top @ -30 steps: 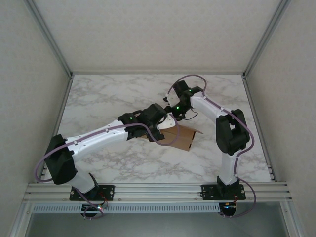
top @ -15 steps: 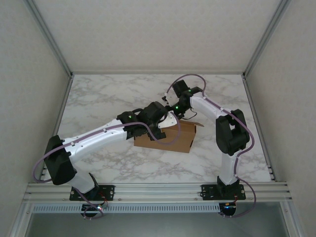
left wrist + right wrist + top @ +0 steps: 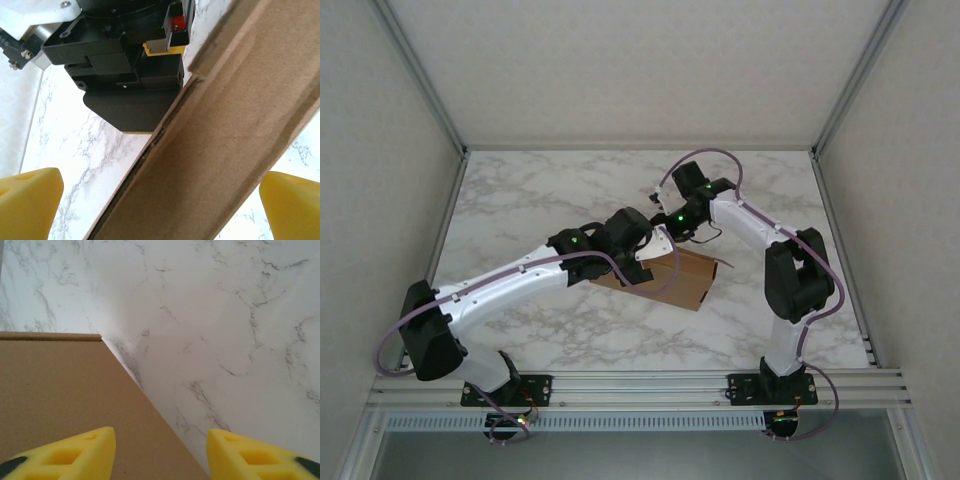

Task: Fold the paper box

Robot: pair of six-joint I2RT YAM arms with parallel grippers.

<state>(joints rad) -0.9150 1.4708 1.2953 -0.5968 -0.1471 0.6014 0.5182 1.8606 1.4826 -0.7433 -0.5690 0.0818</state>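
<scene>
The paper box (image 3: 688, 280) is plain brown cardboard, lying partly folded at the table's centre under both grippers. My left gripper (image 3: 653, 252) stands over its left end. In the left wrist view, this gripper (image 3: 160, 212) is wide open, with a cardboard panel (image 3: 230, 135) running diagonally between the yellow fingertips (image 3: 30, 200), apart from both. My right gripper (image 3: 670, 226) hangs over the box's far edge. Seen from the right wrist, that gripper (image 3: 160, 455) is open, and a cardboard corner (image 3: 60, 390) reaches in between its fingers (image 3: 255, 455).
The marble table (image 3: 540, 190) is bounded by aluminium frame rails (image 3: 640, 382) in front and walls at the sides. The right gripper's black body (image 3: 130, 65) sits close behind the cardboard in the left wrist view.
The box has tipped and turned slightly under the grippers. The left arm's elbow has swung leftward. Both grippers keep the same opening.
</scene>
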